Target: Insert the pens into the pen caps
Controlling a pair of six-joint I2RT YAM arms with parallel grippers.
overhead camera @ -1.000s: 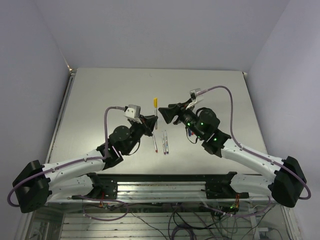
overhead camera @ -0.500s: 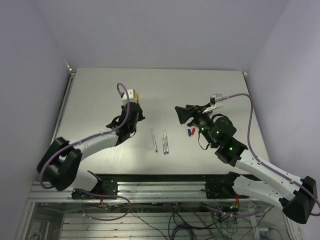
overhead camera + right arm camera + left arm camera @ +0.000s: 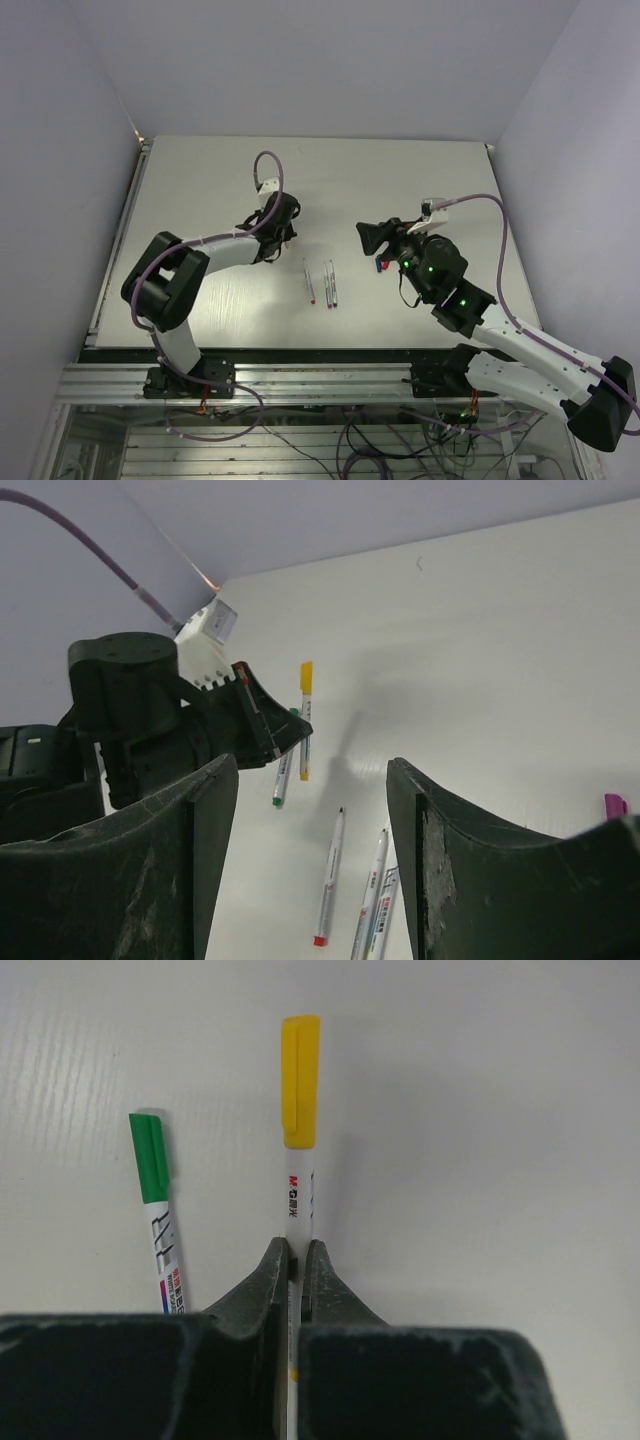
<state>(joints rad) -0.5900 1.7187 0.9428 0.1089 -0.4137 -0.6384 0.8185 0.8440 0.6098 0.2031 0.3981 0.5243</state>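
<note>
While yellow-capped pen (image 3: pixel 298 1185) is just above table (image 3: pixel 200 180), left gripper (image 3: pixel 296 1250) pinches its barrel, jaws pressed tight on it. Green-capped pen (image 3: pixel 160 1220) just beside it. Right gripper (image 3: pixel 310 780) jaws spread, holding nothing. Three bare pens (image 3: pixel 326 283) right of yellow-capped pen; loose caps (image 3: pixel 381 264) farther right.

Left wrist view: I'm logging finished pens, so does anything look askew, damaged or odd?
Nothing stands out. The yellow-capped pen sits straight in the left gripper, cap seated; the green-capped pen lies beside it, apart and slightly angled, cap on too.
</note>
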